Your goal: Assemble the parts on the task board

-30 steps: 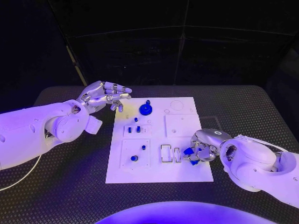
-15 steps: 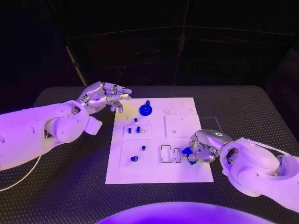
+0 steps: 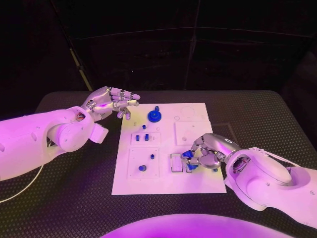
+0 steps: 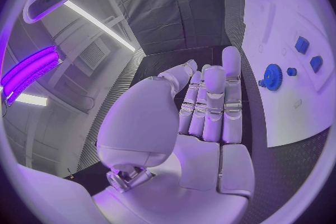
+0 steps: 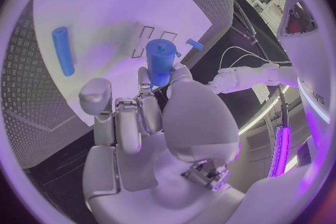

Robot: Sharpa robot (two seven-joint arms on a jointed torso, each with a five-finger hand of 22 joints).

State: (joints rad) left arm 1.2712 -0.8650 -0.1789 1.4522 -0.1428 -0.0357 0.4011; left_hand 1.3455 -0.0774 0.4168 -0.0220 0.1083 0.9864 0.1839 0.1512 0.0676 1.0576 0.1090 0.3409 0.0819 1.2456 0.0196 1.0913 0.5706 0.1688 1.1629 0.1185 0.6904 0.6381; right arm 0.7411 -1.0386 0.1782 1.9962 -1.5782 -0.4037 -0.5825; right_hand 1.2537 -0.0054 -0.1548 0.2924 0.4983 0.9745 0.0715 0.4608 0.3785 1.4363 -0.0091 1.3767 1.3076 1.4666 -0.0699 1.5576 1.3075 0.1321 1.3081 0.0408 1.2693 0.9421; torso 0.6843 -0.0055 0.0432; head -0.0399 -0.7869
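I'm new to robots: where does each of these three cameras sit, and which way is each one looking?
Head view: on the robot's head, looking down at the task board; both arms enter, left hand and right hand.
Left wrist view: behind the left hand, facing the board's edge and blue gear.
Right wrist view: behind the right hand, which holds a blue part over the board.
Shared: all show the board.

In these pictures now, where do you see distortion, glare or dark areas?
Head view: the room behind the black table is dark, the task board stands out bright. Left wrist view: fisheye bends the board's edge; light strips glare. Right wrist view: the same bending; the blue part in the right hand stays sharp.
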